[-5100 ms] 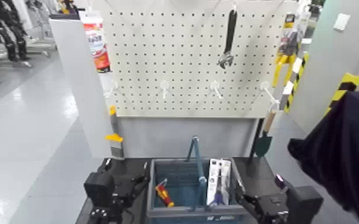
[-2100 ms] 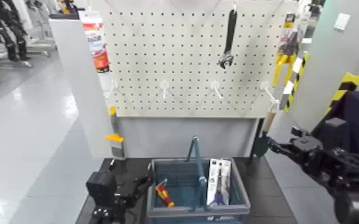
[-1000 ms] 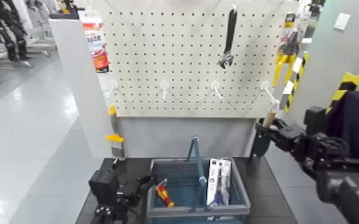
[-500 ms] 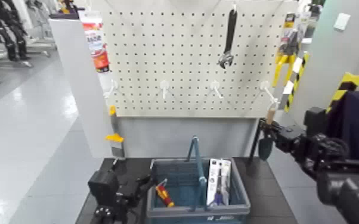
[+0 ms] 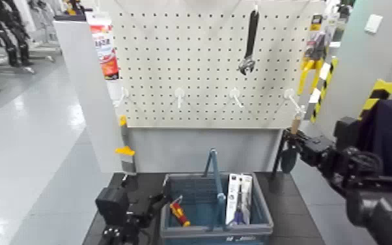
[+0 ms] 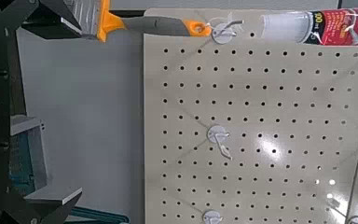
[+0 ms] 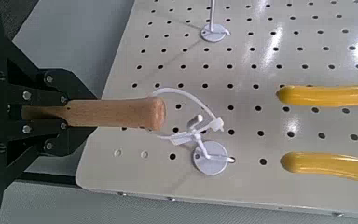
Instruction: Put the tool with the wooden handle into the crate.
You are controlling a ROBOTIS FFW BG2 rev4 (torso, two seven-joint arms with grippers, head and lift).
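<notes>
Trowel hard to read in the head view: dark blade a smudge at 3 o'clock of the scene, handle partly behind the right gripper. Cord loop clear only in the right wrist view, caught on a white hook at the pegboard corner. Blade hidden there behind the gripper body. Right gripper clamped on the wooden handle, fingers at its blade end, rounded butt sticking out toward the hook. Trowel hanging upright at the board's lower right edge, at 1 o'clock from the crate, well apart from it and above.

Left gripper low at 7 o'clock, just beside the crate's left wall; fingers spread with nothing between them in the left wrist view, one cut off by the frame edge.

Crate at 6 o'clock, front rim cropped at the bottom, blue bail handle upright across the middle. Inside: red-handled tool in the left half, a white pack leaning in the right half; print on the pack unreadable.

Black wrench hung at 12 o'clock on the board; yellow-handled tool at its right edge.
</notes>
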